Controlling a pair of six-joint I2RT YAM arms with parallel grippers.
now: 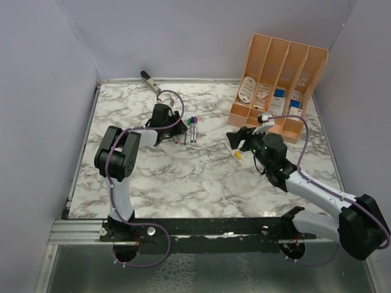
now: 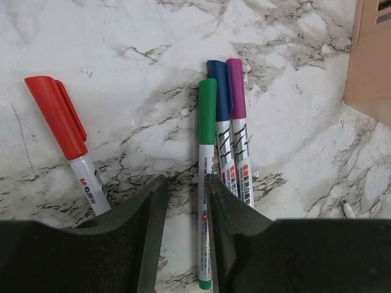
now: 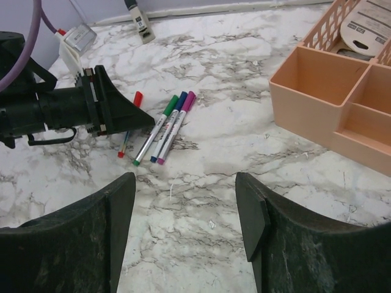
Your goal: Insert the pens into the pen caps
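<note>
the left gripper (image 2: 183,189) reaches low over the marble table (image 2: 91,49), its matte black jaws narrowly parted (nothing held between them). slim capped pens (image 2: 208,140) lie left of the peach organizer (image 3: 303,122); the right gripper (image 3: 185,183) hovers wide.

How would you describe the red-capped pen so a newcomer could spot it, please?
On the marble table, left of the orange organiser, three capped pens lie side by side. The red-capped pen lies apart on their left, tilted; theirs are green, blue and purple.

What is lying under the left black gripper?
A white green-capped marker pen lies on the marble table between the fingers of the left gripper. In its wrist view, one finger covers the end of the red-capped pen.
</note>
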